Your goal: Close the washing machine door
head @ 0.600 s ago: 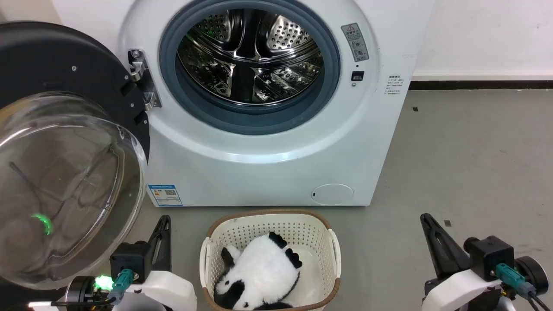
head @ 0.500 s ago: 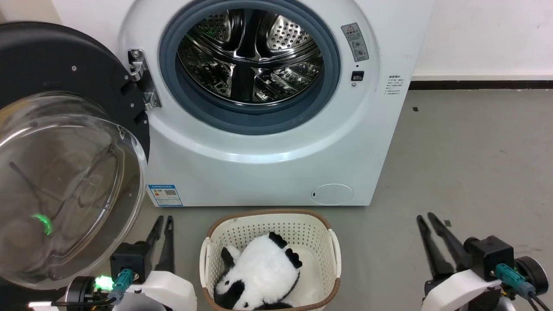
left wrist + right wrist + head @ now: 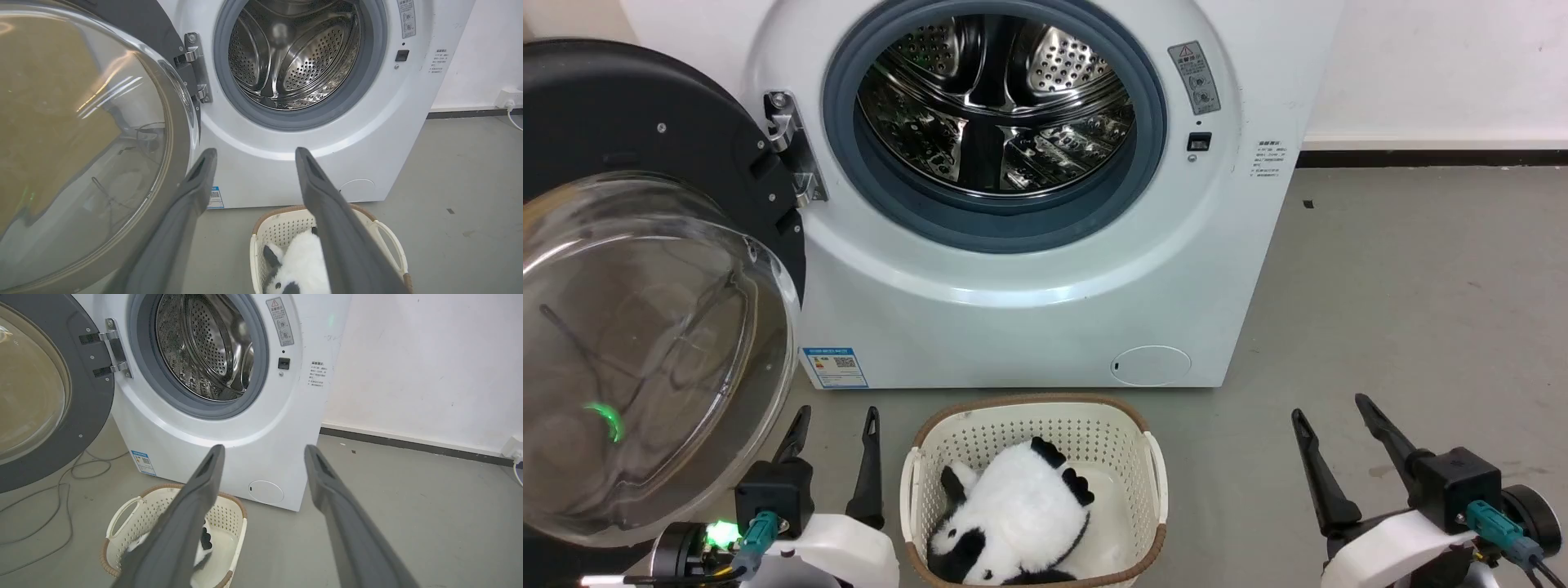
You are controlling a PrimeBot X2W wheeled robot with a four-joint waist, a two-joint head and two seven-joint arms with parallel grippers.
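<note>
The head camera looks forward and down at the washing machine (image 3: 1029, 310) front from above, the basket (image 3: 1155, 478) at the bottom middle. The left wrist camera sits lower and nearer, facing the drum (image 3: 294, 53) along the left gripper (image 3: 256, 151), with the door (image 3: 81, 143) close on its left. The right wrist camera stands further right, looking slantwise at the same front along the right gripper (image 3: 264, 447), the wall (image 3: 408, 367) beside. All three share drum, hinge (image 3: 788, 147) and basket.

cream basket (image 3: 1152, 482), plush panda (image 3: 1013, 514) inside, grey floor (image 3: 1405, 310)
</note>
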